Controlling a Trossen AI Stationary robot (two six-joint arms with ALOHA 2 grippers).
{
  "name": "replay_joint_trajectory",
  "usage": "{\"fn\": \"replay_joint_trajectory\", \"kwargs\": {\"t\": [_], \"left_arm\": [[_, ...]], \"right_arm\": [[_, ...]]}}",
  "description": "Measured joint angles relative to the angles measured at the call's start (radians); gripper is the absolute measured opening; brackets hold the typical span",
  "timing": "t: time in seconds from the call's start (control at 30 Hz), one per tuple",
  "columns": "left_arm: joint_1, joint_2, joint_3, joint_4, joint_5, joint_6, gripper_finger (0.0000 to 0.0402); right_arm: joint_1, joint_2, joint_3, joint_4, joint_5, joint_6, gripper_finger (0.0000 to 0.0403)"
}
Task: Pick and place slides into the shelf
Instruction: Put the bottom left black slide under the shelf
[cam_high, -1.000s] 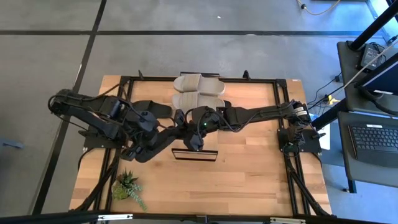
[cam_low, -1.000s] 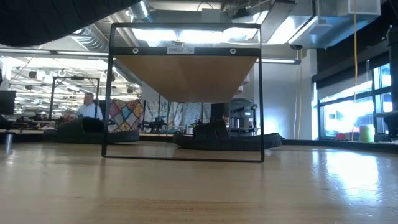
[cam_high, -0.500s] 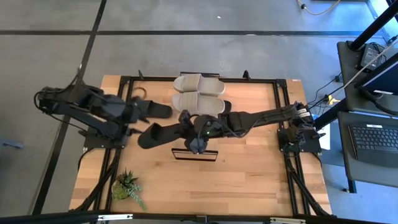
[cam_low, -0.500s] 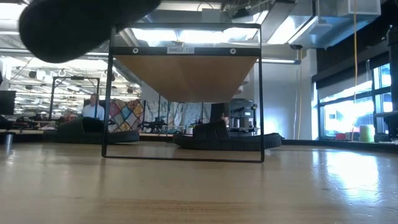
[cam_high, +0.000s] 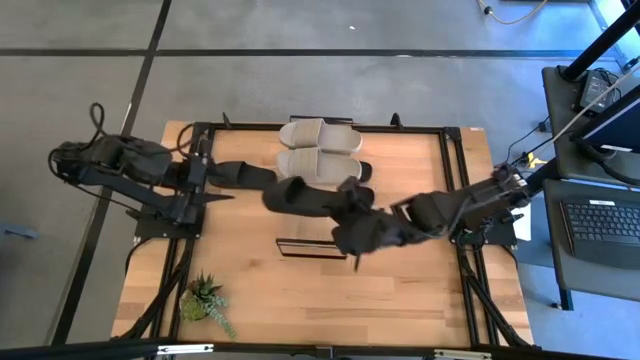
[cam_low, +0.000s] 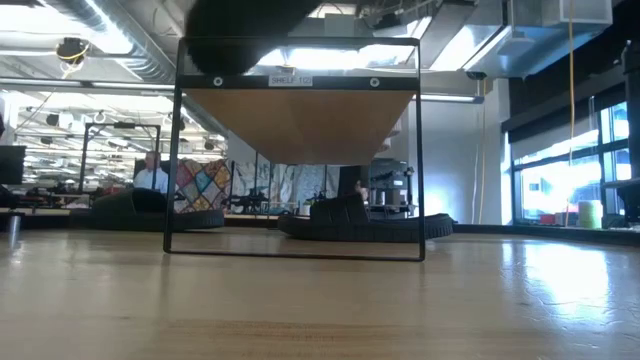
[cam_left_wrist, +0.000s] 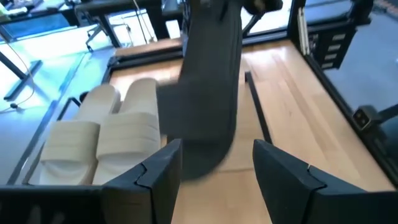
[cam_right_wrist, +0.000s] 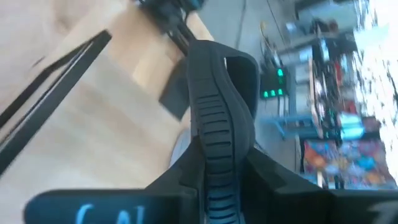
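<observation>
Our right gripper (cam_high: 345, 205) is clamped on a black slide (cam_high: 300, 196) at 12 o'clock of the shelf (cam_high: 313, 248); two beige slides (cam_high: 318, 150) already lie on top of it

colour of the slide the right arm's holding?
Matte black slide, in the right gripper; clearest in right wrist view.

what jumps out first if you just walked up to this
The right gripper holds a black slide in the air over the table's middle, just above the low shelf. Behind it, a pair of beige slides lies side by side on the shelf's far end. The left gripper waits open at the left side, near another black slide on the wood.
</observation>
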Motion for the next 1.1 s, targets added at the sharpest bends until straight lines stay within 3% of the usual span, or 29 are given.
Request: {"fn": "replay_joint_trajectory", "kwargs": {"t": [0.2,0.4,0.57,0.83,1.1], "left_arm": [[0.0,-0.002,-0.072,0.038,-0.002,0.06,0.0188],[0.0,0.002,-0.108,0.106,-0.003,0.138,0.0188],[0.0,0.002,-0.12,0.129,-0.003,0.155,0.0188],[0.0,0.002,-0.122,0.129,-0.003,0.156,0.0188],[0.0,0.002,-0.122,0.128,-0.039,0.157,0.0188]], "right_arm": [[0.132,-0.043,-0.001,-0.154,0.194,0.24,0.0063],[0.268,-0.065,0.0,-0.237,0.278,0.42,0.0063],[0.348,-0.068,0.0,-0.508,0.409,0.752,0.0063],[0.474,-0.068,-0.001,-0.799,0.413,1.129,0.0063],[0.523,-0.073,-0.059,-0.797,0.292,1.222,0.0063]]}}
